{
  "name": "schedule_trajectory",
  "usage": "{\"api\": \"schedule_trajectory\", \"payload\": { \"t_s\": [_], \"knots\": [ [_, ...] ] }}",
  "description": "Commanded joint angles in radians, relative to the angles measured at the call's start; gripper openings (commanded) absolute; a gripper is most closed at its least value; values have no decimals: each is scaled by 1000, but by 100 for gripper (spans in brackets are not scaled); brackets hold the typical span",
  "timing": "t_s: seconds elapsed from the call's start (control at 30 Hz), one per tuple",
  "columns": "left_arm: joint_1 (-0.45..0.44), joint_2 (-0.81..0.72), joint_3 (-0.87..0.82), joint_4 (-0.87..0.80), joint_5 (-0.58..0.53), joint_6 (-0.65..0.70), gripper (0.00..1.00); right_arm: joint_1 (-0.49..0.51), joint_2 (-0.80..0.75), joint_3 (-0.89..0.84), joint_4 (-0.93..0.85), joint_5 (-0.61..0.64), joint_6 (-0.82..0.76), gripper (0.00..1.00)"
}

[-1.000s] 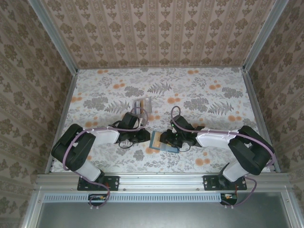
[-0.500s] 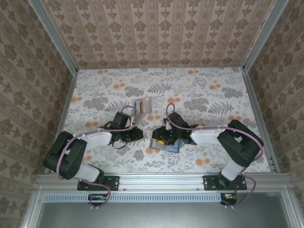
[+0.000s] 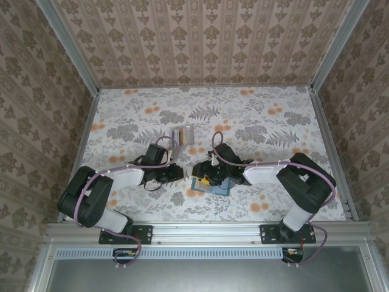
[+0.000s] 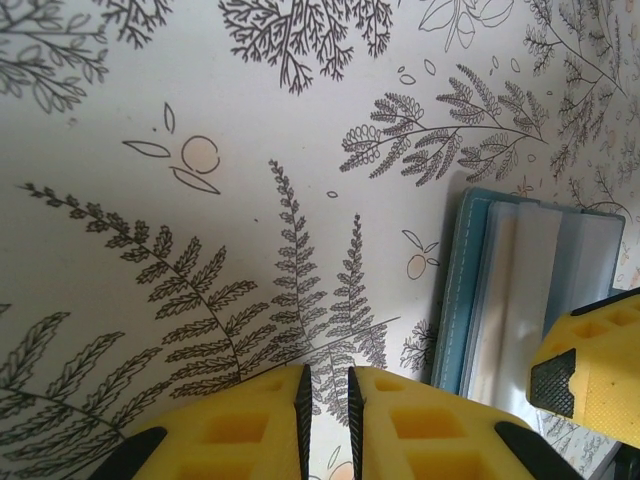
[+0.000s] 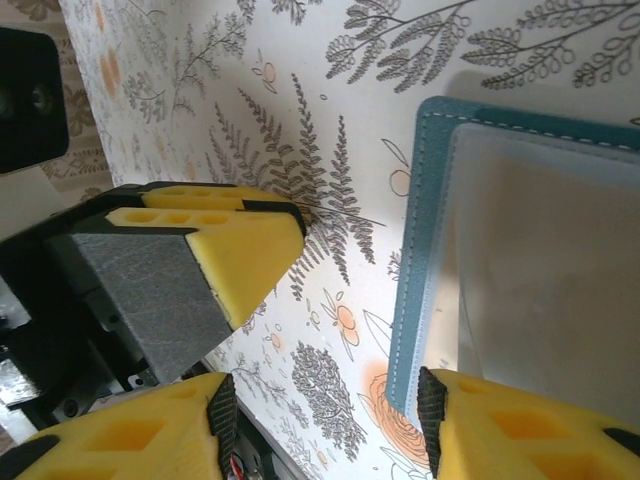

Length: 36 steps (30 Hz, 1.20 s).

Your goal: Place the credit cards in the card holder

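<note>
Centrally, teal wallet point(image 3: 219, 190) open, long side roughly left-right, pale sleeve inside; card holder point(image 3: 184, 133) above. Left gripper point(image 4: 325, 390) almost together; right gripper point(image 5: 325, 410) apart over wallet edge.

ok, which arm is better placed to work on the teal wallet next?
Right. The right pincer hangs open astride a corner of the teal wallet; the left pincer is slightly open over the tablecloth beside it.
</note>
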<state>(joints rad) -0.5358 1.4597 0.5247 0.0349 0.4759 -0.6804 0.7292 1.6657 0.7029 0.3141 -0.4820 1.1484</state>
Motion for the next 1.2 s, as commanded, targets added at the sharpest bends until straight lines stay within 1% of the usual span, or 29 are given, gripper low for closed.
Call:
{"api": "schedule_trajectory", "payload": {
  "t_s": [0.0, 0.17, 0.33, 0.4, 0.47, 0.57, 0.63, 0.7, 0.77, 0.83, 0.87, 0.93, 1.0, 1.07, 1.1, 1.17],
  "knots": [
    [1, 6, -2, 8, 13, 12, 20, 0, -8, -17, 68, -37, -9, 56],
    [0, 4, 5, 4, 9, 10, 20, 2, -22, -32, 128, -61, -2, 58],
    [0, -4, 15, -8, 9, 12, 20, -2, -47, -44, 115, -46, -26, 59],
    [0, -27, 12, -10, -1, 1, 21, -3, -59, -48, 126, -49, -31, 60],
    [1, -56, 15, -22, 0, -11, 25, -4, -79, -48, 116, -47, -55, 60],
    [1, -127, 48, -103, -14, 7, 26, -14, -134, -60, 97, -25, -93, 63],
    [2, -180, 65, -172, -51, 25, 27, -23, -190, -57, 37, 13, -136, 63],
    [3, -230, 79, -211, -76, 43, 32, -27, -257, -35, -77, 71, -227, 64],
    [6, -263, 104, -247, -98, 61, 40, -27, -331, -9, -201, 153, -305, 64],
    [8, -280, 149, -294, -142, 86, 51, -28, -402, 3, -281, 241, -360, 65],
    [7, -282, 167, -306, -164, 98, 54, -28, -434, 3, -299, 278, -384, 67],
    [11, -274, 210, -335, -223, 124, 56, -28, -499, -1, -336, 376, -430, 74],
    [15, -257, 257, -359, -268, 140, 60, -29, -553, -10, -358, 460, -454, 80],
    [20, -234, 307, -387, -312, 156, 63, -30, -592, -15, -369, 512, -471, 81],
    [22, -219, 332, -399, -333, 160, 64, -31, -606, -19, -369, 530, -480, 84],
    [27, -187, 367, -399, -350, 169, 65, -31, -605, -12, -369, 559, -498, 86]
  ]
}}
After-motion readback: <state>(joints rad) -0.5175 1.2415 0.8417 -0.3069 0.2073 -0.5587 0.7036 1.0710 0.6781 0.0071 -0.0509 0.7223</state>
